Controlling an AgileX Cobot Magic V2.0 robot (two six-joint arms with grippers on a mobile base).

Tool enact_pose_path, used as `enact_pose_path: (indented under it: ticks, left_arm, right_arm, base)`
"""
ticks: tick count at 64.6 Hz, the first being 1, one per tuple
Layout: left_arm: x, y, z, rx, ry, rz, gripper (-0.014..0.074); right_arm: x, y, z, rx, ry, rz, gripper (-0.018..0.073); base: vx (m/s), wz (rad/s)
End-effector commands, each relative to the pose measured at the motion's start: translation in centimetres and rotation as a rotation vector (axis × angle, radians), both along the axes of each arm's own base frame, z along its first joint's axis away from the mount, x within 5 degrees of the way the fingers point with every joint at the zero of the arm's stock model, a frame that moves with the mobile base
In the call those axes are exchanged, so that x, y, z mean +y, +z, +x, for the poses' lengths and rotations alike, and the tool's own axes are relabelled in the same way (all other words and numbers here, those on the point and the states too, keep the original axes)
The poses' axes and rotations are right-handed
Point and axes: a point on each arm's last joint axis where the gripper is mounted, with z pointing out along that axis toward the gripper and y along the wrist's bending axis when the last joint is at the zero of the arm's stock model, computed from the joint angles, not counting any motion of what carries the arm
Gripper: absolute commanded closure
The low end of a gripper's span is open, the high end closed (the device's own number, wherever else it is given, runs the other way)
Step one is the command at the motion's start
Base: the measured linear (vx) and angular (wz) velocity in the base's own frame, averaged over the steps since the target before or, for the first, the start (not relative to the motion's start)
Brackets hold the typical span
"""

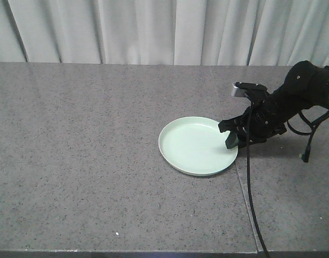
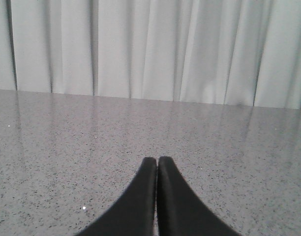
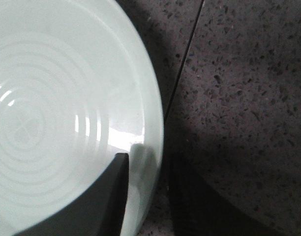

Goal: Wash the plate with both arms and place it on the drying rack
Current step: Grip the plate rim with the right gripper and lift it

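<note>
On the desk (image 1: 73,161), your right fingers (image 3: 101,206) are straddling the plate (image 1: 194,145) rim, parted, needing closing; left fingers (image 2: 140,206) are pressing together.

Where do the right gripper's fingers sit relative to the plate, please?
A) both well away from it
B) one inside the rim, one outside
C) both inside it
B: the right wrist view shows the right gripper with one finger over the plate and the other over the counter.
</note>
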Motion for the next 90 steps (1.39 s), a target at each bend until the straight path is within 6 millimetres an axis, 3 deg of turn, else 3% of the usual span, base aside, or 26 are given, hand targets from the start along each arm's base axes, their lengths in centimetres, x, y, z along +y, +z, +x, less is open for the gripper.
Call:
enact_pose_path:
  ticks: [1, 11, 25, 39, 49, 56, 90]
  left_arm:
    - [0.0, 1.7, -0.3, -0.117, -0.004, -0.012, 0.0603]
    - [0.0, 1.7, -0.3, -0.117, -0.004, -0.012, 0.0603]
    - [0.0, 1.7, -0.3, -0.117, -0.004, -0.012, 0.0603]
    - [0.0, 1.7, -0.3, -0.117, -0.004, -0.012, 0.0603]
    - [0.0, 1.7, -0.3, -0.117, -0.004, -0.012, 0.0603]
    - [0.0, 1.7, -0.3, -0.117, -0.004, -0.012, 0.0603]
    - [0.0, 1.7, -0.3, -0.117, -0.004, -0.012, 0.0603]
  right_arm:
    - [0.1, 2.5, 0.0, -0.064, -0.012, 0.024, 0.0431]
    - [0.1, 2.5, 0.0, -0.058, -0.026, 0.028, 0.0573]
    - [0.1, 3.1, -0.2, -0.063, -0.048, 0.038, 0.0564]
    - [0.3, 6.8, -1.6, -0.126, -0.041, 0.07, 0.0562]
    - [0.3, 9.6, -3.9, -0.139, -0.007, 0.086, 0.0562]
    - [0.4, 10.6, -6.0, -0.151, 0.009, 0.112, 0.0562]
    - [1.2, 12.5, -16.4, -0.217, 0.092, 0.303, 0.0561]
  base:
    - [0.0, 0.0]
    - [0.0, 0.0]
    - [0.0, 0.0]
    - [0.0, 0.0]
    - [0.0, 0.0]
    - [0.0, 0.0]
    - [0.0, 0.0]
